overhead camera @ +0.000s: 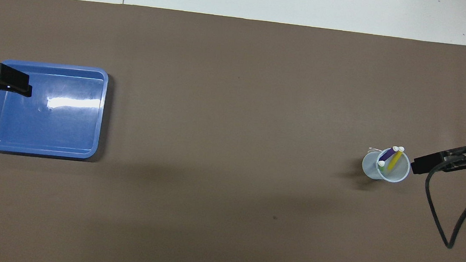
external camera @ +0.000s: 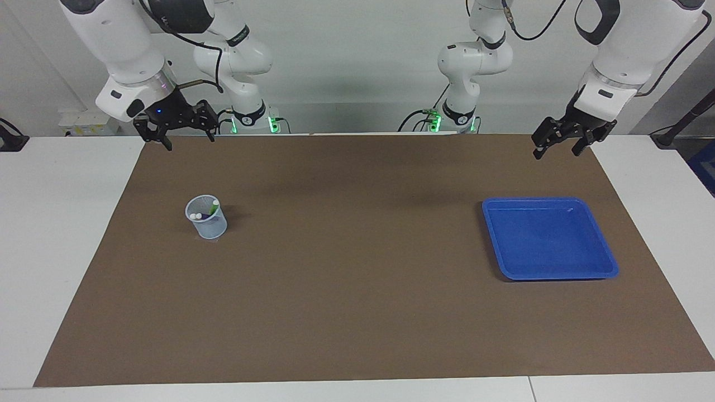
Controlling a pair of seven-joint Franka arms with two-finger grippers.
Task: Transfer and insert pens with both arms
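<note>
Three pens stand together in a small pale translucent cup (external camera: 206, 219) on the brown mat, toward the right arm's end. In the overhead view the cup (overhead camera: 386, 170) holds the yellow pen (overhead camera: 394, 160), the purple pen (overhead camera: 388, 154) and the green pen (overhead camera: 381, 166), whitish caps up. My right gripper (external camera: 190, 143) hangs open and empty in the air over the mat's edge by the robots; it also shows in the overhead view (overhead camera: 425, 163). My left gripper (external camera: 556, 154) hangs open and empty over the mat's edge near the tray; one finger (overhead camera: 11, 83) shows overhead.
An empty blue tray (external camera: 550, 237) lies on the mat toward the left arm's end; it also shows in the overhead view (overhead camera: 45, 130). Two small white arm bases (external camera: 469, 72) with green lights stand at the robots' end. A black cable (overhead camera: 443, 215) loops from the right arm.
</note>
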